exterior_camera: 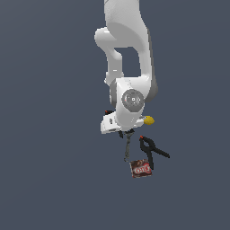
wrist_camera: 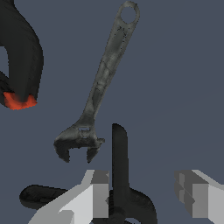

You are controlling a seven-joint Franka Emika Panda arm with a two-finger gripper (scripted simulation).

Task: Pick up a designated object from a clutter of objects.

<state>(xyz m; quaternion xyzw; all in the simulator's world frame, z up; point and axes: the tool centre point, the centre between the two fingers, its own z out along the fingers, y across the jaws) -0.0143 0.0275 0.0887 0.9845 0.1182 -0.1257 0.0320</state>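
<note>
2 fingers (wrist_camera: 99,192) wide apart, straddling a black clamp handle (wrist_camera: 120,166), nothing gripped.

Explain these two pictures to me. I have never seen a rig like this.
These are computer-rendered pictures of a white robot arm reaching down over a flat grey surface.

The exterior view is taken by a camera standing off the arm. The wrist view comes from a camera on the arm's wrist that looks down past its gripper, the two-fingered part that grasps.

Several small things lie on the surface: a thin grey wrench, a black clamp with an orange-red tip, a brown-red packet and a yellow ball.

A second clamp lies right under the gripper, so the arm mostly hides it in the exterior view. In the wrist view one of its black handles runs between the grey fingers.

The gripper is open and holds nothing yet.
</note>
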